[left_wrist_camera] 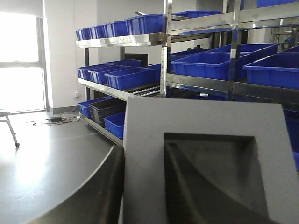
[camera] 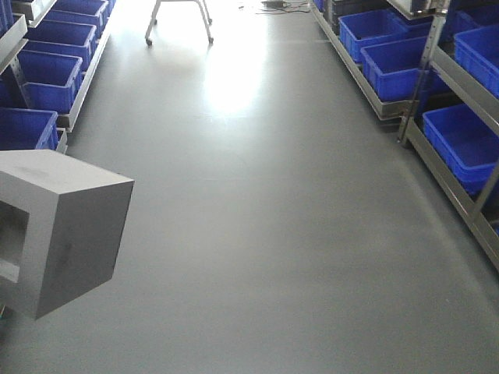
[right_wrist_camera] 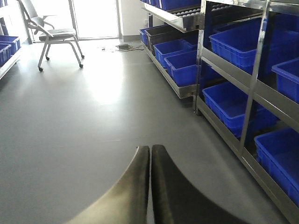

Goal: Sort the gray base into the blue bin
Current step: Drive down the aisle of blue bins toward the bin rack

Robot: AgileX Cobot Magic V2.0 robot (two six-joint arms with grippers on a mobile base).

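Observation:
The gray base (camera: 66, 226) is a matte gray block held up at the left of the front view, its recessed face turned left. In the left wrist view it (left_wrist_camera: 210, 116) fills the lower right. My left gripper (left_wrist_camera: 144, 148) is shut on one wall of it, with one finger outside and the other inside the square recess. Several blue bins stand on the shelf racks on both sides of the aisle, such as one on the right (camera: 466, 140) and one on the left (camera: 27, 128). My right gripper (right_wrist_camera: 150, 149) is shut and empty above the floor.
Metal shelf racks (camera: 437, 74) with blue bins line both sides of a gray floor aisle (camera: 265, 218). A wheeled chair (right_wrist_camera: 56, 35) stands at the far end near a bright window. Cables (right_wrist_camera: 124, 46) lie on the floor beside the right rack.

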